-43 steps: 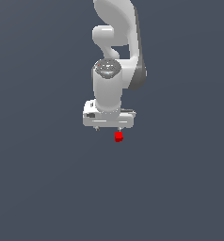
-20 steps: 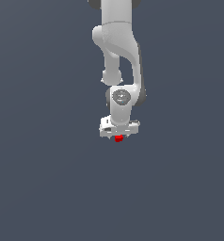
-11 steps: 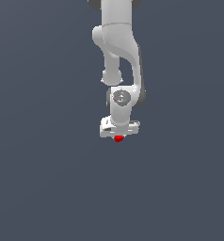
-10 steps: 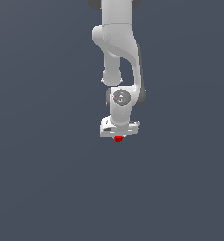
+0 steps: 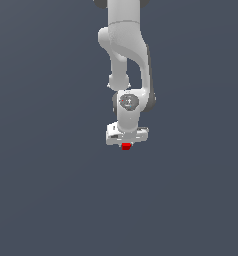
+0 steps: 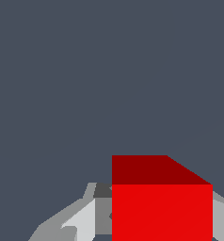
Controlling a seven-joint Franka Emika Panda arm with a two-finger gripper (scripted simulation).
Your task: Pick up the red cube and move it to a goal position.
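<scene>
A flat, even slate-grey backdrop (image 5: 46, 200) fills both views — evenly lit, featureless throughout.

In the exterior view, the arm (image 5: 125, 50) runs off the top edge of the frame, so its base is unseen. The tool (image 5: 126, 141) covers the upper part of the red cube (image 5: 126, 146), and its fingers are too small to make out. In the wrist view, the red cube (image 6: 162, 207) and fingers (image 6: 81, 221) are cut off at the frame's lower edge.
</scene>
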